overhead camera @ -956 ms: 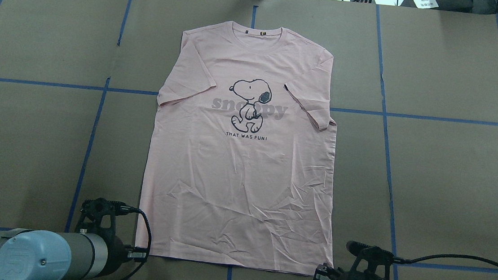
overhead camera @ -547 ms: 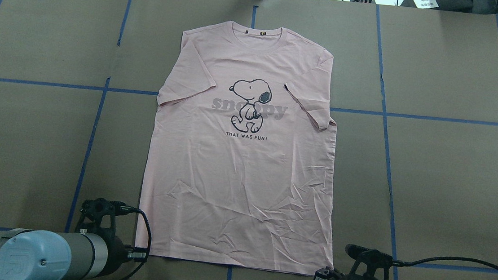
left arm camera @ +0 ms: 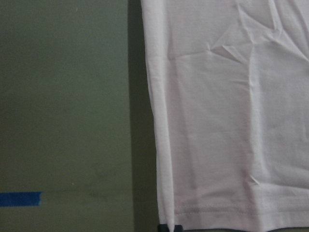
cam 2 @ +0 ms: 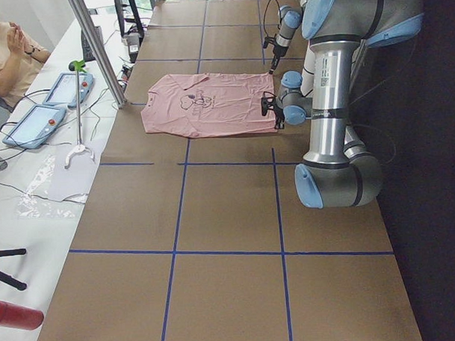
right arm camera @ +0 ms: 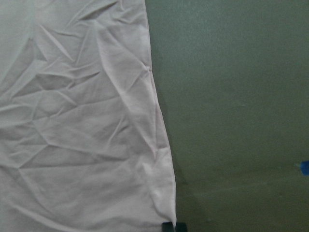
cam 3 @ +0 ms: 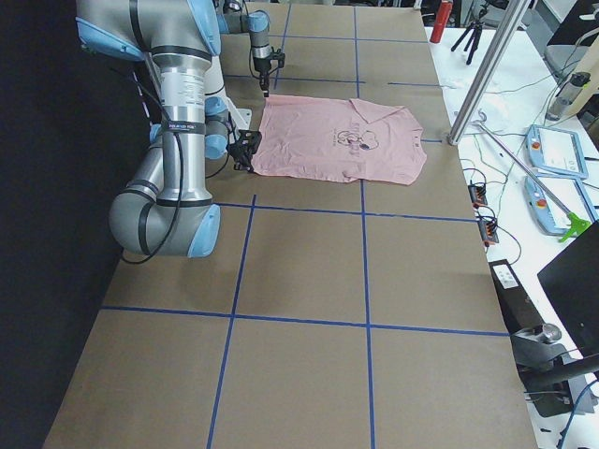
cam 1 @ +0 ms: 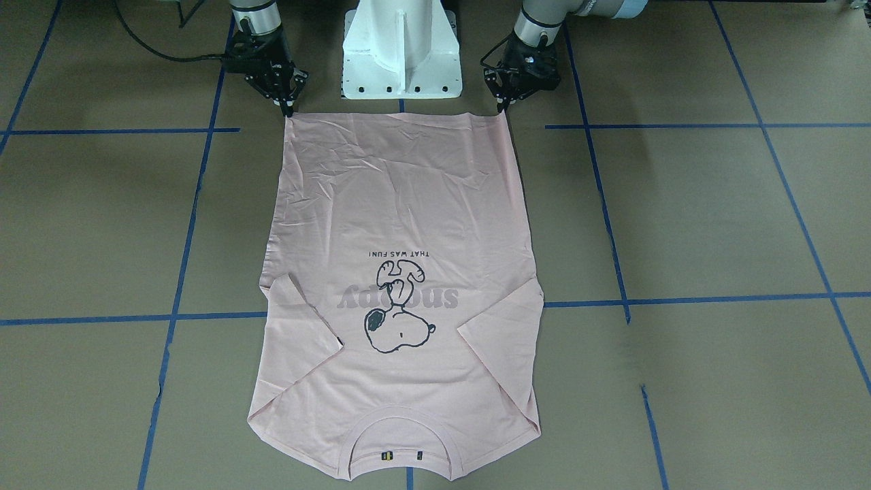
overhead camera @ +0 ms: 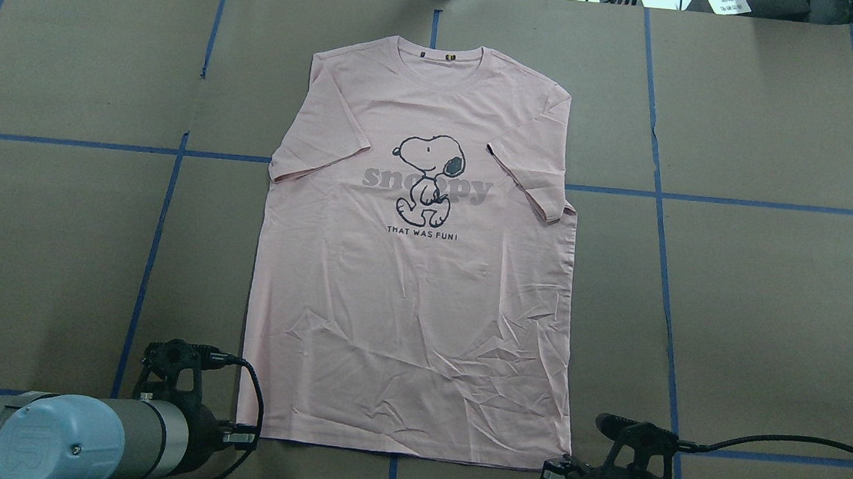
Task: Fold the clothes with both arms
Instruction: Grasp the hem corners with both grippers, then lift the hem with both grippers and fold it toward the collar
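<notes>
The pale pink T-shirt lies flat and front-up on the brown table, collar away from the robot, with the Snoopy print showing. Both sleeves are folded inward. My left gripper is at the near left hem corner, its fingers pinched together on the cloth. My right gripper is pinched on the near right hem corner. In the front-facing view the left gripper and right gripper each taper to a point on a hem corner. The lower half of the shirt is creased.
The white pedestal base stands between the arms, just behind the hem. Blue tape lines grid the brown table cover. A metal post, tablets and a seated person are at the far side of the table.
The left gripper has shifted slightly right, drawing the shirt's near left corner inward. The right gripper has closed on the cloth.
</notes>
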Controlling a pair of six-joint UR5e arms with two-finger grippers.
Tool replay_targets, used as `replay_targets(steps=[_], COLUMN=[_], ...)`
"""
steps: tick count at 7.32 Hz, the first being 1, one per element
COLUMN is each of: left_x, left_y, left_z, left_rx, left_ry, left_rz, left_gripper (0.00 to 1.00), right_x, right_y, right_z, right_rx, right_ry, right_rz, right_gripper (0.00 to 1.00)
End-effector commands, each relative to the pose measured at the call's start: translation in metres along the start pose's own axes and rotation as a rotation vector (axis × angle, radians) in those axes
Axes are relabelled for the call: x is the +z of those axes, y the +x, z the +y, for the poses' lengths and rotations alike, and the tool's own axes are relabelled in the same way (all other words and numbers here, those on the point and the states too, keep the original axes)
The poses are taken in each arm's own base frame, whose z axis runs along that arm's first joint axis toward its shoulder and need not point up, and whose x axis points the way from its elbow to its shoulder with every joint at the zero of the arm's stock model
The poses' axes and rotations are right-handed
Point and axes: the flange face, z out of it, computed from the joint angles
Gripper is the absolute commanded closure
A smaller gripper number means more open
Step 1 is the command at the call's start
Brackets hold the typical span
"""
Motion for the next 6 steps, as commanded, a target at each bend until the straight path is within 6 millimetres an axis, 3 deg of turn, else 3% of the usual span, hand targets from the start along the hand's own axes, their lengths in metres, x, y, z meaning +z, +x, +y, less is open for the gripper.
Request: replay_targets(steps=[1,2,3,4,5,6], left_x=[-0.055,-0.101,-0.164,-0.229,-0.273,-0.262], left_y=[0.023,0.032,0.038,0.039,0.044,0.055], left_z=[-0.006,-0.008,-0.004,-0.018,-0.044,-0.055], left_rx=[0.039,0.066,0.067,0.033,0.001,0.078], left_ry=[-0.050,-0.085,-0.120,-0.138,-0.126,-0.120], left_rz=[0.063,0.059,0.069,0.078,0.097,0.085], left_gripper=[1.00,1.00,1.00,1.00,1.00,1.00], right_x=[-0.071,-0.115,-0.169,-0.223,-0.231,-0.230], right_y=[0.003,0.004,0.001,0.005,0.008,0.009], right_z=[-0.023,-0.034,-0.047,-0.060,-0.068,-0.086], right_rx=[0.001,-0.002,0.005,0.012,0.033,0.022], right_ry=[-0.038,-0.074,-0.116,-0.194,-0.224,-0.185], right_rz=[-0.008,0.010,-0.006,-0.002,0.022,0.020], right_gripper=[1.00,1.00,1.00,1.00,1.00,1.00])
